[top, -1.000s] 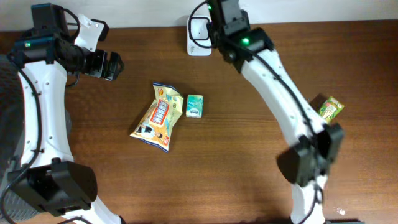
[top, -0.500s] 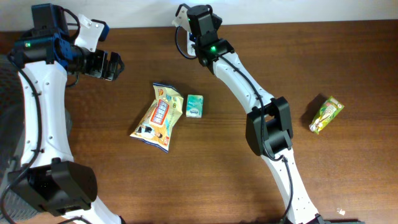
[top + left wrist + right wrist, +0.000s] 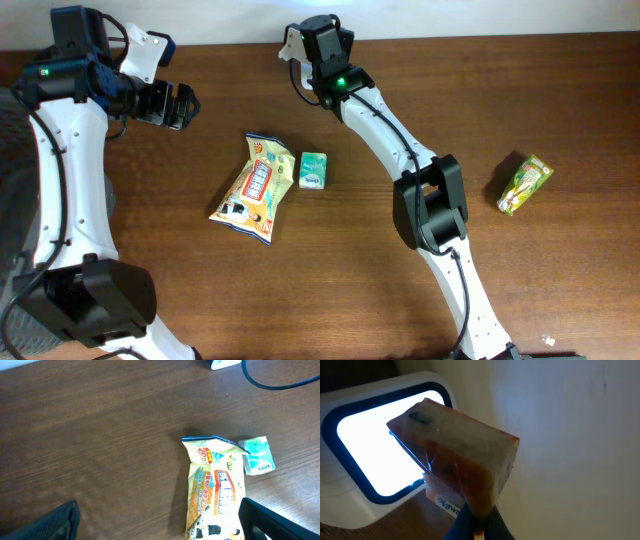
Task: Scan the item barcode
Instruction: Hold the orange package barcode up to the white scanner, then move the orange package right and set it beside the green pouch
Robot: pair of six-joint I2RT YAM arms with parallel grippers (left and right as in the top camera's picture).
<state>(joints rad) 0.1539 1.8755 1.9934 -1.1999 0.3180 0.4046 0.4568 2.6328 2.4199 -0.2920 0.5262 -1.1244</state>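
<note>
1. Right arm (image 3: 400, 140) has swung left over the last second. Its elbow has come in from the right side of the bench (image 3: 340, 285) toward the middle, and the wrist now sits at the far edge, top centre. Almost no change in the last half second.
2. Green-yellow pouch (image 3: 524, 184) was half hidden by that arm. It is now fully in view on the right, in the same spot.
3. Right gripper (image 3: 476, 517) is closed tight, pinching the lower end of a small box (image 3: 455, 460). The box is orange-tan and wrapped in clear film.
4. Box is held tilted, 1 corner up, right in front of the lit window of the white scanner (image 3: 370, 450). Can't tell whether box and window touch. A small label sits on the lower face, text unreadable.
5. Left gripper (image 3: 178, 105) is wide open and holds nothing. It hangs over the far-left part of the bench, and its 2 fingers (image 3: 55, 522) show at the bottom corners of the left wrist view.
6. Snack bag (image 3: 255, 187) lies flat mid-bench, with a mint-green packet (image 3: 314, 170) just beside its upper right end. Neither has moved.
</note>
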